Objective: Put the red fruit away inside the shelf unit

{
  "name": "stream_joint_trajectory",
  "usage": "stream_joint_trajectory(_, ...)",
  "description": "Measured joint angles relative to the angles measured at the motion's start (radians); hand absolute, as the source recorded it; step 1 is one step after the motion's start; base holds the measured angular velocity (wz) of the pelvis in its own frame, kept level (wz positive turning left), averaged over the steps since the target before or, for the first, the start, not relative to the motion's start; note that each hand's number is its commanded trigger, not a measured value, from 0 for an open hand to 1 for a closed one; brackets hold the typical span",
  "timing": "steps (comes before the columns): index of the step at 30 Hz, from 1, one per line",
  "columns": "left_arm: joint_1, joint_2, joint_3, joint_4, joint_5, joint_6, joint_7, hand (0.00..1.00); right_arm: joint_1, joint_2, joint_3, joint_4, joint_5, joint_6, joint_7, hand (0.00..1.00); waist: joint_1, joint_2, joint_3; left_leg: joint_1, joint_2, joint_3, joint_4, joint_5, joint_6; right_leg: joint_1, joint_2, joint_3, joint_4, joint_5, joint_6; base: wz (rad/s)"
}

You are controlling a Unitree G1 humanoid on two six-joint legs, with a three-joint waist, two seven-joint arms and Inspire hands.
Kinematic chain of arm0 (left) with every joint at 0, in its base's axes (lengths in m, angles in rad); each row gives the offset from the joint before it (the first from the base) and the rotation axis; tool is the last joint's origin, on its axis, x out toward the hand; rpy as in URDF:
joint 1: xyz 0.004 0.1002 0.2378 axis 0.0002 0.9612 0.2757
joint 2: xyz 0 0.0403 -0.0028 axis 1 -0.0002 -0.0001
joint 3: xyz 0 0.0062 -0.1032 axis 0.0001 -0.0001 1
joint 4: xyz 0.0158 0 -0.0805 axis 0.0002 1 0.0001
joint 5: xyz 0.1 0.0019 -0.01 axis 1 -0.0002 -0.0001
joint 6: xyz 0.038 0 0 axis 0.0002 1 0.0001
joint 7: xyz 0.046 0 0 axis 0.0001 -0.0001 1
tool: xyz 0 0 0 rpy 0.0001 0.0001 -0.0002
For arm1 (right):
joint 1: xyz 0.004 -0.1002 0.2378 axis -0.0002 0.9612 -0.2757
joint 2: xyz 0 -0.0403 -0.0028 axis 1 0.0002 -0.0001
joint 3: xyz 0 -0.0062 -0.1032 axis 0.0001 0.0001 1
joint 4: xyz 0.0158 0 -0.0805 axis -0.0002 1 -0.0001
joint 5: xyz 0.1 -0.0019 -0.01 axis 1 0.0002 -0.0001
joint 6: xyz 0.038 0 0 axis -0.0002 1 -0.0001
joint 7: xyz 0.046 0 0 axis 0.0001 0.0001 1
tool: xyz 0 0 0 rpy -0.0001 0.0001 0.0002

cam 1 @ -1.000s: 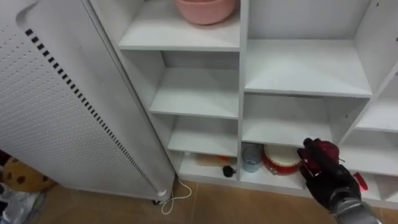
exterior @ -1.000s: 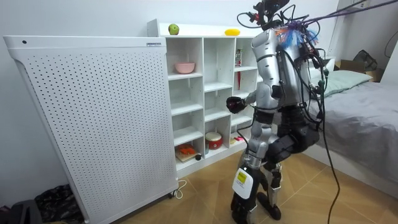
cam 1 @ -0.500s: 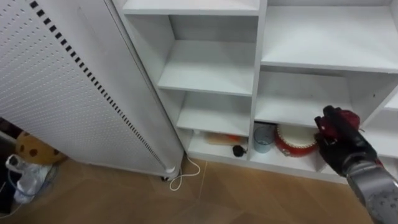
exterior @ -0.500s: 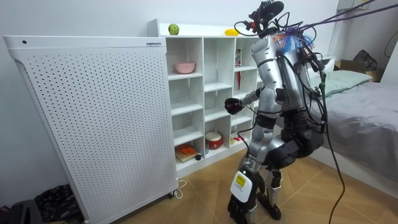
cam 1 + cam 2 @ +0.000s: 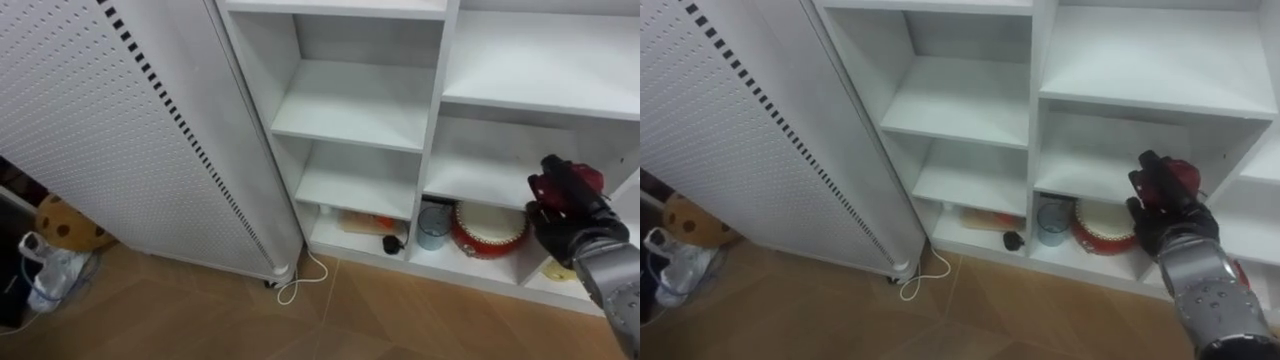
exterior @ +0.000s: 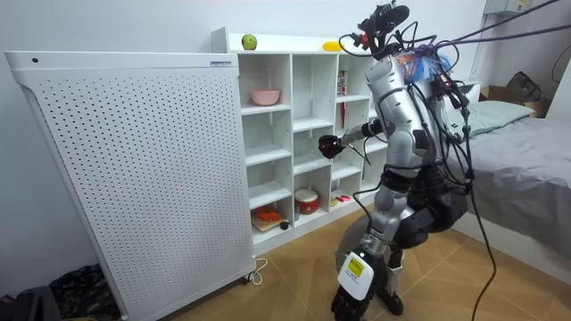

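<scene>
Our right hand (image 5: 562, 224), fingers curled round the red fruit (image 5: 577, 181), now reaches nearer the closet (image 5: 350, 105) than a second ago — the fruit is not shelved yet, so placing it looks next.

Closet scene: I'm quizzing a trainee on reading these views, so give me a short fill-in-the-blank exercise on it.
1. The right hand is curled round a ___ fruit.
2. In the room view, a green apple sits on the ___ of the closet.
3. The bluish cup stands on the closet's ___ shelf, beside a round red drum.

Missing words: red; top; bottom.
</scene>
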Motion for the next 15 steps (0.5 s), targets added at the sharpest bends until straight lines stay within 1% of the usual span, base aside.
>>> stream_joint_trajectory(3,0.009,0.004,0.000,-0.021,0.001,-0.001,0.017,0.00,-0.039,-0.007,0.000,0.000,-0.001,-0.003,-0.017,0.00,0.002,0.000,-0.0002,-0.002,0.004,0.000,0.008,-0.003,0.002,0.000,0.003,-0.001,0.002,0.002,0.000,-0.05)
stream_joint_trajectory(5,0.016,0.014,0.000,-0.035,0.002,-0.001,0.018,0.00,-0.056,-0.008,0.000,-0.003,-0.019,-0.004,-0.027,0.00,0.004,0.001,-0.0019,-0.007,0.010,0.000,0.018,-0.007,0.004,0.000,0.005,-0.005,0.002,0.003,-0.001,-0.05)
stream_joint_trajectory(7,0.017,0.024,0.001,-0.038,0.003,-0.001,0.018,0.00,-0.074,-0.009,-0.001,-0.004,-0.046,-0.004,-0.050,0.00,0.003,0.001,-0.0029,-0.014,0.012,-0.003,0.024,-0.008,0.004,0.001,0.001,-0.018,0.002,0.006,-0.007,0.00)
stream_joint_trajectory(15,0.033,0.025,0.001,-0.038,0.003,0.006,0.018,0.00,-0.080,-0.016,-0.001,-0.005,-0.074,-0.004,-0.086,0.00,0.008,0.001,-0.0029,-0.014,0.011,-0.002,0.034,-0.011,0.007,0.001,-0.002,-0.016,0.012,0.003,-0.005,0.00)
